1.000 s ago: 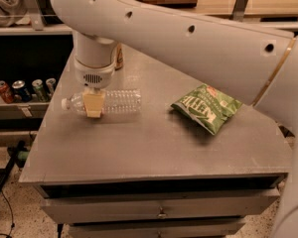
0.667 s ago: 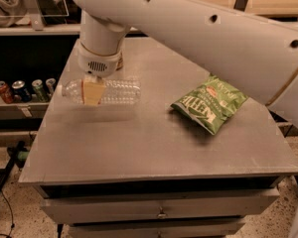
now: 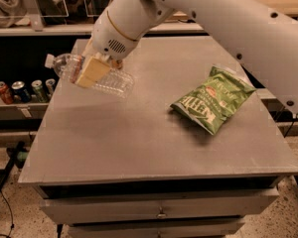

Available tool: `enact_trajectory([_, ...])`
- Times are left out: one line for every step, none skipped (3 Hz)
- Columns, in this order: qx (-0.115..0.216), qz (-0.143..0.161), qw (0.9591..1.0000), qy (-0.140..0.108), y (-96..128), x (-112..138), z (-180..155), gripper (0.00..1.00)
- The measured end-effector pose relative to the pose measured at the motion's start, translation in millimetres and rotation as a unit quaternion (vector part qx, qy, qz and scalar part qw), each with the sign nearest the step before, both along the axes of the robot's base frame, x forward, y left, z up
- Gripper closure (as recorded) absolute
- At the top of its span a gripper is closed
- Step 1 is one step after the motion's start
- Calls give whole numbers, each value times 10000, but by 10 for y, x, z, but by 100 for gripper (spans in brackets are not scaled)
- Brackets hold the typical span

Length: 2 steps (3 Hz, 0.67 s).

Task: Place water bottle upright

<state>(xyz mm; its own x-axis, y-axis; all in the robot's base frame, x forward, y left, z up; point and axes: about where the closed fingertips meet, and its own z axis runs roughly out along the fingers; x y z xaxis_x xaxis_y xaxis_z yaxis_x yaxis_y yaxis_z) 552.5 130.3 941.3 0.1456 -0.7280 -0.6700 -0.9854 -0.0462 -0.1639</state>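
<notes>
The water bottle [image 3: 109, 82] is clear ribbed plastic with a white cap at its upper left end. It is lifted off the grey table [image 3: 139, 133] and tilted, cap end higher, over the table's left part. My gripper [image 3: 92, 71] is shut on the water bottle around its middle, its tan finger pad across the bottle. The white arm reaches in from the upper right.
A green chip bag [image 3: 212, 99] lies on the right part of the table. Several drink cans [image 3: 25, 90] stand on a low shelf left of the table. Drawers sit under the table's front edge [image 3: 159, 209].
The bottle lay on the table a second ago. The gripper closed on it and has lifted it, tilting the cap end up and to the left.
</notes>
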Motion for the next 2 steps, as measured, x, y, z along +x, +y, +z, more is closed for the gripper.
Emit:
enact_trajectory([1199, 185, 9921, 312, 53, -32, 171, 100])
enact_trajectory([2166, 256, 9740, 617, 145, -97, 365, 100])
